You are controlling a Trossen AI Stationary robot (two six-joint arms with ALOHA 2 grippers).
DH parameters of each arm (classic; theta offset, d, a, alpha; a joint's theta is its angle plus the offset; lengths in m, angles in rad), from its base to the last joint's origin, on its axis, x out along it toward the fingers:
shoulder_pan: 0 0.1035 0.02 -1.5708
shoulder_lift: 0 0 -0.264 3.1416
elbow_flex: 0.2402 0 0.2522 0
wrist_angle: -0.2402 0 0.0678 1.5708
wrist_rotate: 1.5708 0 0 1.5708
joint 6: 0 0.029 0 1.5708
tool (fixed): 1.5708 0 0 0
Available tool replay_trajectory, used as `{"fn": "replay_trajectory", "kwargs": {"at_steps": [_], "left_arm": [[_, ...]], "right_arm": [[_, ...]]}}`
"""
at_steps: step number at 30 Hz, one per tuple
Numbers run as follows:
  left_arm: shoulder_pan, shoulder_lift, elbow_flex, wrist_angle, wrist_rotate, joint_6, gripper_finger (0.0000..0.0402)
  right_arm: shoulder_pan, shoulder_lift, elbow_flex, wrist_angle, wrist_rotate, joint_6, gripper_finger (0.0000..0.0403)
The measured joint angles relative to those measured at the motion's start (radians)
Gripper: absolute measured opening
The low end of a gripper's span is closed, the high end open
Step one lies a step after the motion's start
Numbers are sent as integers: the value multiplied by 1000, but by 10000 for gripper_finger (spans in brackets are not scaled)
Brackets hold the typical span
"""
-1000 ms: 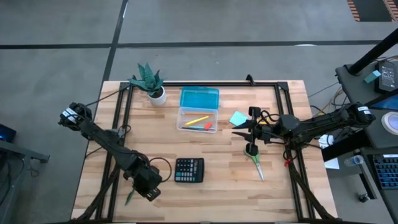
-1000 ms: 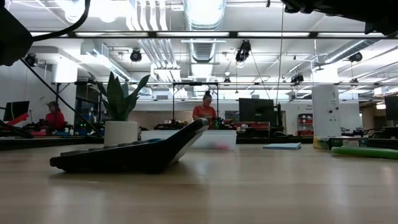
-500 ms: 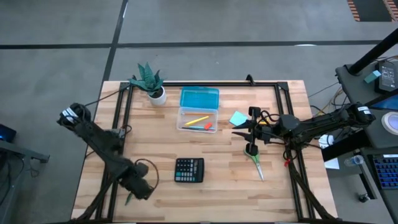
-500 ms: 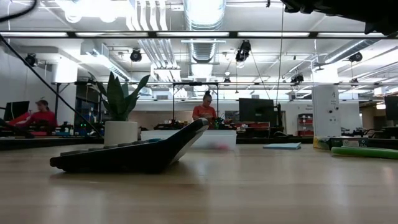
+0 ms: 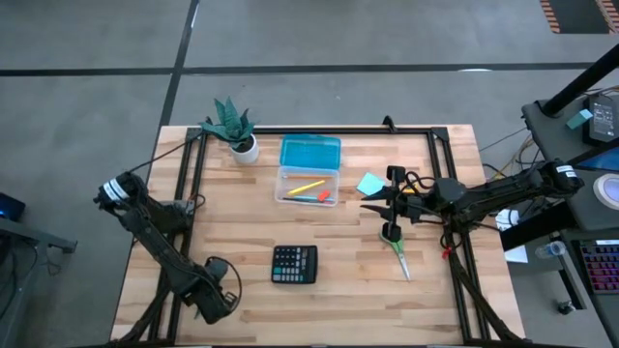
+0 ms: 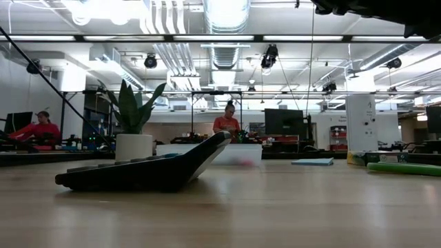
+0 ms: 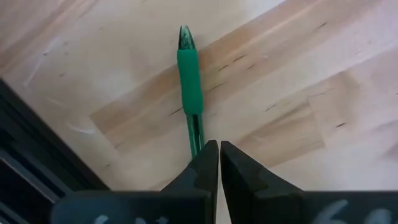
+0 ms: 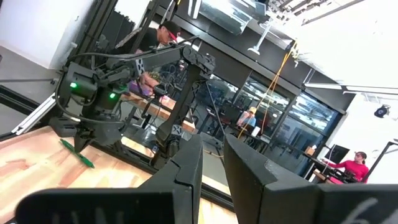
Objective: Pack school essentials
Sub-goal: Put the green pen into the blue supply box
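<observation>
Wooden table carries everything. Since 1 second ago the left gripper has moved toward the near left corner; its 2 fingers are shut just above the end of the green pen. The right gripper has not moved, its fingers slightly apart and empty, beside the scissors. A calculator lies between both arms.

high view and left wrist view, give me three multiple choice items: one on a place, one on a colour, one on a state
1. Where is the calculator?
A. inside the clear box
B. on the bare table, nearer the front edge than the clear box
C. beside the potted plant

2. What colour is the pen?
A. green
B. red
C. black

3. How is the left pincer?
A. wide open
B. shut at the pen's end
C. holding scissors

Answers: 1 B, it lies alone on wood. 2 A, green grip and barrel. 3 B, fingers meet there.
</observation>
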Motion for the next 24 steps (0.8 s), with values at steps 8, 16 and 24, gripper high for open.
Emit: {"fn": "replay_trajectory", "kwargs": {"at_steps": [8, 16, 24], "left_arm": [[0, 0, 0, 3, -17, 0, 0], [-1, 0, 0, 9, -17, 8, 41], [-20, 0, -1, -13, -13, 10, 122]], "right_arm": [[0, 0, 0, 0, 0, 0, 56], [0, 0, 0, 0, 0, 0, 56], [0, 0, 0, -1, 0, 0, 56]]}}
